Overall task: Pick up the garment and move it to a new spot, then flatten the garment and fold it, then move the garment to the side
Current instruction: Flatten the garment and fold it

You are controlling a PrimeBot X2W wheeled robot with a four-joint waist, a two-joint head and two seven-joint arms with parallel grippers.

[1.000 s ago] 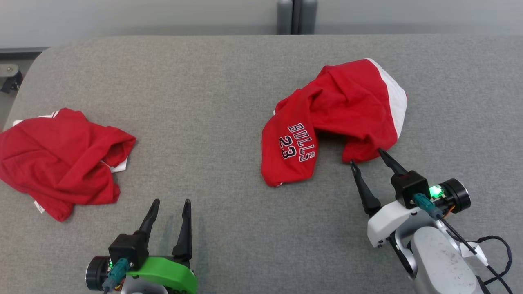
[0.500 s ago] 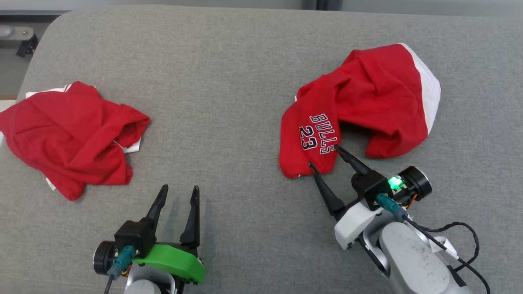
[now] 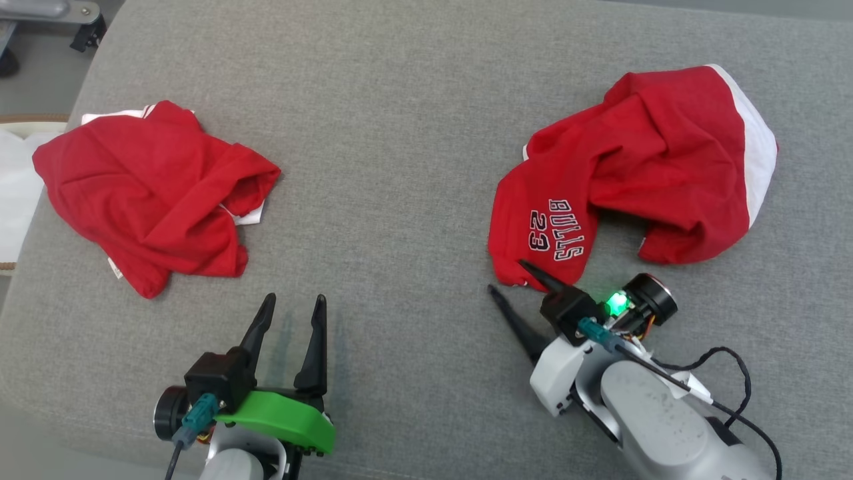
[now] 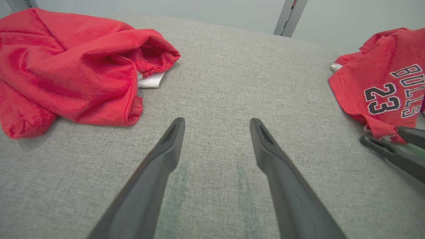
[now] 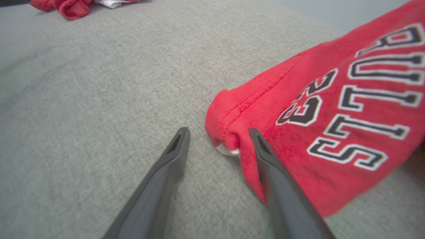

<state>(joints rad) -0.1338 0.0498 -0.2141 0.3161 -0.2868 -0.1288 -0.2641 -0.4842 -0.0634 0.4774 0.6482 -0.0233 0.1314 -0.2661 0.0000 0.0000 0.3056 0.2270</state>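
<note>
The garment is a crumpled red piece with a white panel and a "BULLS 23" print, lying on the right of the grey table. My right gripper is open at its near-left corner. In the right wrist view the garment's hemmed corner lies between the fingers of the right gripper, one finger resting over the cloth. My left gripper stands open and empty at the near middle-left; in its own view, the left gripper has only bare table between its fingers.
A second crumpled red garment lies at the table's left. The rounded left table edge has white cloth beyond it and a metal frame at the far left corner. A black cable loops beside my right arm.
The head camera has shifted, sliding everything rightward in view. My right gripper has moved left along the garment, from the right lobe's hem to the printed corner. The left gripper has moved slightly.
</note>
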